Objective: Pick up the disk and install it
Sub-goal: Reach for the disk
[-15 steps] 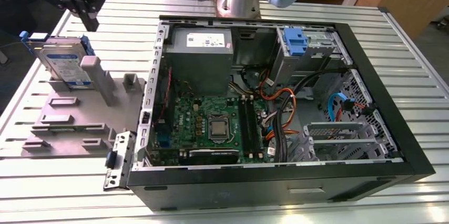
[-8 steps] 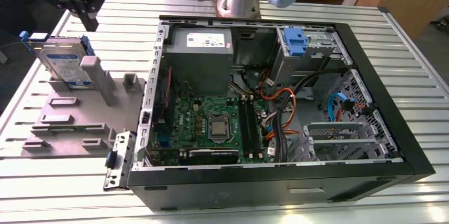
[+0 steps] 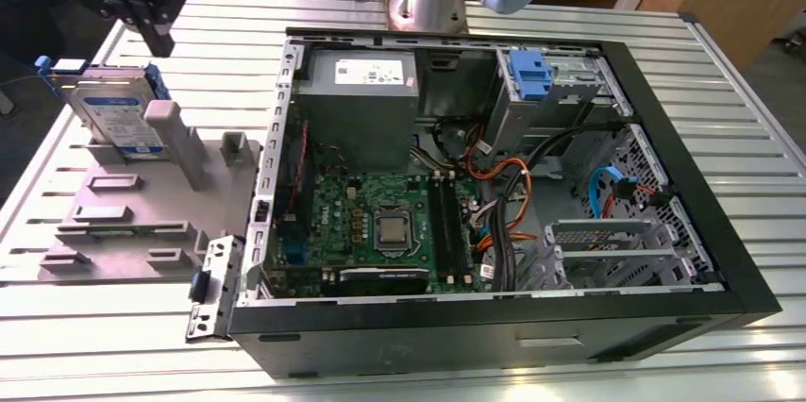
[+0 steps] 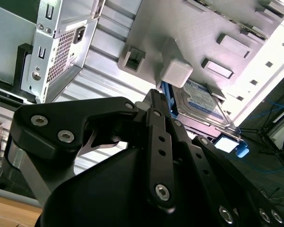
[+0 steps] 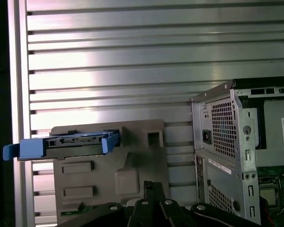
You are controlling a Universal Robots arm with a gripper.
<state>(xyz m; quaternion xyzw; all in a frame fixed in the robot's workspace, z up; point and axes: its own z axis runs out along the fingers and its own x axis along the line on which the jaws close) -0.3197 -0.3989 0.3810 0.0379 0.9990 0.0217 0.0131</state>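
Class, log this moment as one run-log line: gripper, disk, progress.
gripper: above disk, not touching | disk: on edge in grey holder, outside computer case | progress: not picked up

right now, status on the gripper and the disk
Gripper above the disk, not touching it. Disk stands on edge in the grey holder, beside the open computer case. Holder's post close against the disk.
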